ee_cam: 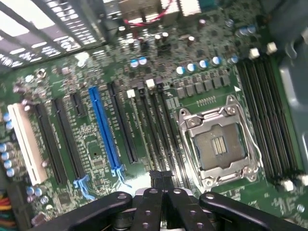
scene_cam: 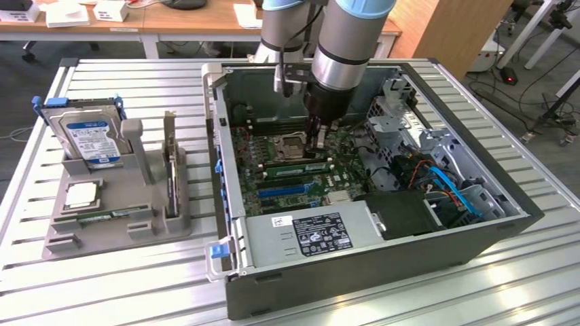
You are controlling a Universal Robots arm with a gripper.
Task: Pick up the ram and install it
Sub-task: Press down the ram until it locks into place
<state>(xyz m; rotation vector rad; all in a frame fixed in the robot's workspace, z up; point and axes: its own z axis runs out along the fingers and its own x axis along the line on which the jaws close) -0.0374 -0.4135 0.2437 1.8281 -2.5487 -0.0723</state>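
I have the gripper (scene_cam: 319, 139) clenched on the ram (ee_cam: 160, 179), which sits edge-on between its fingers, long axis along the motherboard's (ee_cam: 96, 144) memory slots (ee_cam: 159, 130) directly beneath, beside the processor socket (ee_cam: 219, 147).

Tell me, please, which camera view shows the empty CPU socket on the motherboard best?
The wrist view: the CPU socket faces the camera, with its metal frame and the contacts in the middle plain. In the exterior view the CPU socket is a small square beside the pincer, its frame visible but no detail inside.
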